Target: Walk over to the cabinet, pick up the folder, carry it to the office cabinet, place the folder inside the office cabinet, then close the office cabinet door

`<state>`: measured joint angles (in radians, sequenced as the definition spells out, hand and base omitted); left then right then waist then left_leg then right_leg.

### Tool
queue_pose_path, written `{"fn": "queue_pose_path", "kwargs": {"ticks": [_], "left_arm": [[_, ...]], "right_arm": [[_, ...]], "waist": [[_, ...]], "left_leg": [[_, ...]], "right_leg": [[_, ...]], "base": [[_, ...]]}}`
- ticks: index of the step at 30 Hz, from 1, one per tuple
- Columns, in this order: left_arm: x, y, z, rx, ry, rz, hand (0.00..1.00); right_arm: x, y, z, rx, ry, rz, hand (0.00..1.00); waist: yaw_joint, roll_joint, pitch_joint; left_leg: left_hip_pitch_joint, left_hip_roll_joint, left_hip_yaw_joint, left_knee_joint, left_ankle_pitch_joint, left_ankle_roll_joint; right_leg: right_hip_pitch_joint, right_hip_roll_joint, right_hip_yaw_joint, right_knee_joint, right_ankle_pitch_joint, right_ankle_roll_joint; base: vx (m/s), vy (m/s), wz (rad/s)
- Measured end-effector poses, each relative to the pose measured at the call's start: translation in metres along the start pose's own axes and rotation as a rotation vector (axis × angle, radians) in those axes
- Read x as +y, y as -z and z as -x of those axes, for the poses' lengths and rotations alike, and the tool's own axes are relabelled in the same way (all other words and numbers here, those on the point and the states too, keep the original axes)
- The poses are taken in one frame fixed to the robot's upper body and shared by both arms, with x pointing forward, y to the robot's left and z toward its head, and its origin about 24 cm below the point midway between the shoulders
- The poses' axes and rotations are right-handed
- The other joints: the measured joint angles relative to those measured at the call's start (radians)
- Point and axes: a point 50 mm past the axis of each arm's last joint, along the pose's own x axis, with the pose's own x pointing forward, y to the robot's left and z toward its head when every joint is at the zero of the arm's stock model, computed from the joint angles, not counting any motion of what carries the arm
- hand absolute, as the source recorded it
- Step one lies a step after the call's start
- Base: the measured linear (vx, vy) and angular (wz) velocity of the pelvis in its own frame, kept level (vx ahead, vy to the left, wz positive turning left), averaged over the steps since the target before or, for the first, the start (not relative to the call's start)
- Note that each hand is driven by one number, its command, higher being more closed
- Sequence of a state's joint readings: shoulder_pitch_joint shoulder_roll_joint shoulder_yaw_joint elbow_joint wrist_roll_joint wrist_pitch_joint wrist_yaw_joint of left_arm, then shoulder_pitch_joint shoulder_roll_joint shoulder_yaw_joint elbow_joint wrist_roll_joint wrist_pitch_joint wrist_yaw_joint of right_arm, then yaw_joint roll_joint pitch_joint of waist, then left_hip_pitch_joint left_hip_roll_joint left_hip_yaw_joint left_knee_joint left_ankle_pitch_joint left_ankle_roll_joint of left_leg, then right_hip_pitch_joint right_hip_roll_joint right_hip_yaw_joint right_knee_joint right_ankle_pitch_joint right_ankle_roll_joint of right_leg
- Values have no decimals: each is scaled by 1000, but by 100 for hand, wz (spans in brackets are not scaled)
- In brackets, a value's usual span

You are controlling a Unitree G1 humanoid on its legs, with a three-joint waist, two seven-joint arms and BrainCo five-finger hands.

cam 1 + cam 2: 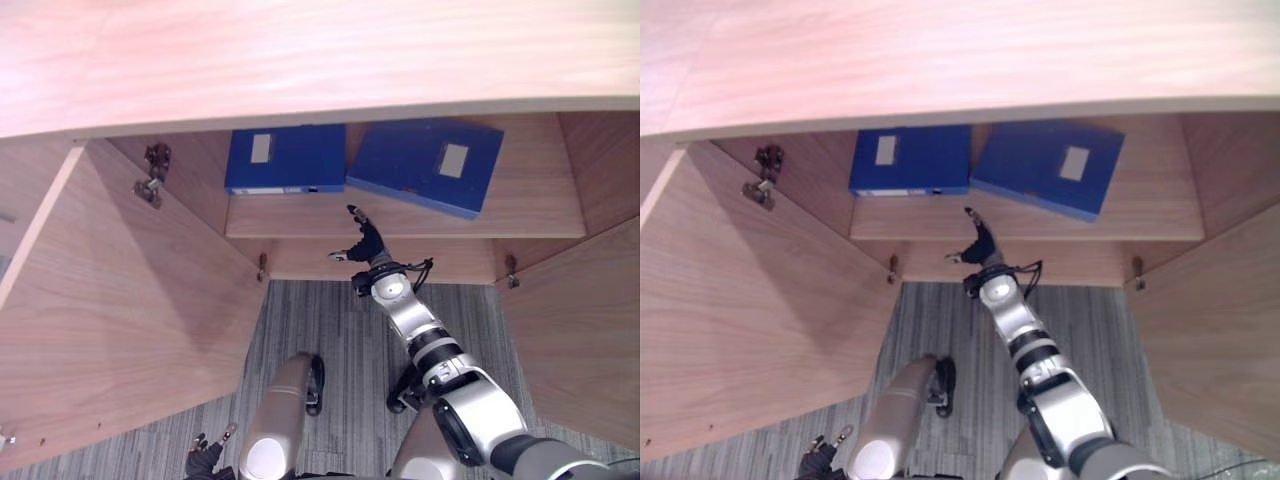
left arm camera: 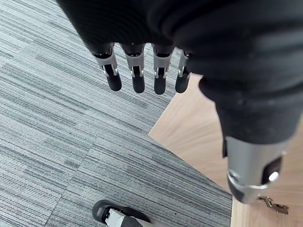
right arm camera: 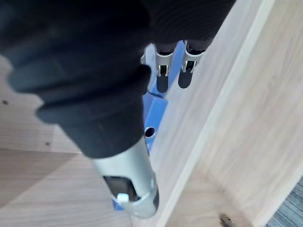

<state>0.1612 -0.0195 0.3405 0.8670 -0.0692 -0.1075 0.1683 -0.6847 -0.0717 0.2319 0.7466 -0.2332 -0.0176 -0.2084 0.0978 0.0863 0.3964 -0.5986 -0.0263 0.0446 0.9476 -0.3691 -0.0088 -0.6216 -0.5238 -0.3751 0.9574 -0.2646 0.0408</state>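
Two blue folders lie on the shelf (image 1: 520, 215) of the open wooden cabinet. The left folder (image 1: 285, 158) lies square, and the right folder (image 1: 425, 165) lies askew beside it, its near corner just touching the left one's edge. My right hand (image 1: 366, 242) reaches toward the shelf's front edge just below the folders, open, with nothing in it. In the right wrist view its straight fingers (image 3: 162, 80) point at a blue folder (image 3: 156, 113) close ahead. My left hand (image 1: 205, 455) hangs low by my side, open, its fingers (image 2: 138, 78) straight over the grey carpet.
The cabinet's left door (image 1: 120, 300) stands wide open, with a metal hinge (image 1: 152, 175) at its inner edge. The right door (image 1: 590, 330) is open too. The cabinet top (image 1: 300, 60) overhangs the shelf. Grey striped carpet (image 1: 330, 330) lies between the doors.
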Motion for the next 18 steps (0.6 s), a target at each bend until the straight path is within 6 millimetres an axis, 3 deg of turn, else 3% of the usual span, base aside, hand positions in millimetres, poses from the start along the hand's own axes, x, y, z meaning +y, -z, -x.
{"fn": "queue_pose_path", "kwargs": {"ticks": [4,10,12,18], "left_arm": [[-2,-4,0,-18,4,6,0],[-8,-12,-2,-41,25,-8,0],[-12,-16,-2,-63,41,-21,0],[-16,-25,-2,-106,62,-31,0]], "right_arm": [[-5,5,-4,37,1,44,0],[-56,0,-14,14,106,135,0],[-84,2,-13,13,170,177,0],[-123,-13,-9,-69,236,278,0]], "waist": [[9,1,3],[24,15,14],[26,23,28],[28,25,52]], "left_leg": [[-53,0,-2,37,-6,0],[-145,-1,2,114,-28,1],[-177,-1,2,139,-31,3],[-240,5,21,183,-43,12]], "right_leg": [[-57,-4,15,39,-12,-7],[-157,-18,48,111,-37,2],[-187,-20,55,129,-37,2],[-268,-15,91,164,-37,2]], "base": [[-32,-13,3],[-11,-6,0],[0,0,0],[-2,3,-6]]}}
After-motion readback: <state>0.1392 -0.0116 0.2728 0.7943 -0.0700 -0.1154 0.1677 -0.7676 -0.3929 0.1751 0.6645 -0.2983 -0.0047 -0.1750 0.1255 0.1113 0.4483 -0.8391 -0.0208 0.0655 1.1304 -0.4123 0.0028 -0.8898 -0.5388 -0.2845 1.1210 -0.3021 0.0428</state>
